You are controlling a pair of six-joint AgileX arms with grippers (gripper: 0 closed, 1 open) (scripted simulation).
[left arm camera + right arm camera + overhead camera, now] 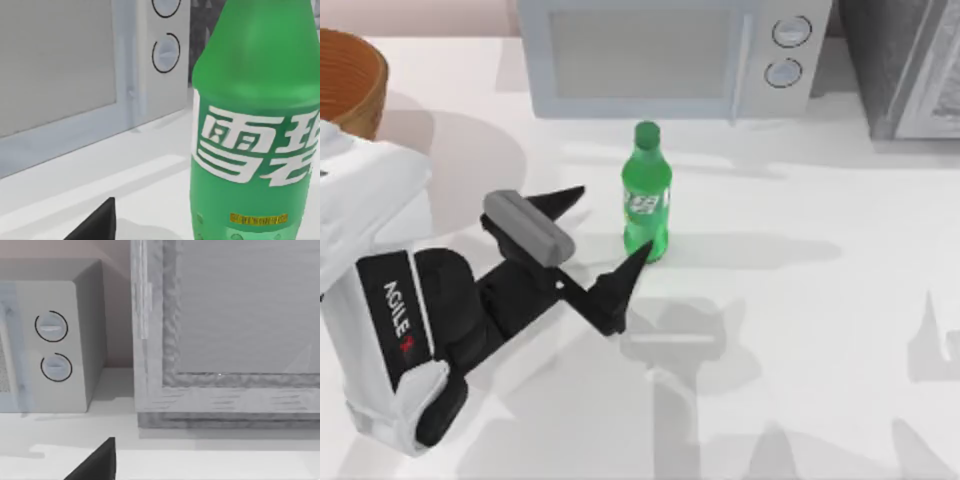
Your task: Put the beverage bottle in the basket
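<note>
The green beverage bottle [646,195] stands upright on the white table, in front of the microwave. My left gripper [610,222] is open just left of it. Its jaws spread wide toward the bottle, and one fingertip [638,258] reaches the bottle's base. The left wrist view has the bottle [255,125] close up, label facing me, with a dark fingertip [97,222] low in the picture. The orange-brown basket [348,75] sits at the table's far left corner, behind the left arm. In the right wrist view a dark fingertip [97,460] of my right gripper sits well off centre, so that gripper is open.
A white microwave [660,50] stands along the back edge behind the bottle. A grey framed cabinet [910,60] stands at the back right. The right wrist view faces that cabinet [225,340] and the microwave's dials [52,347].
</note>
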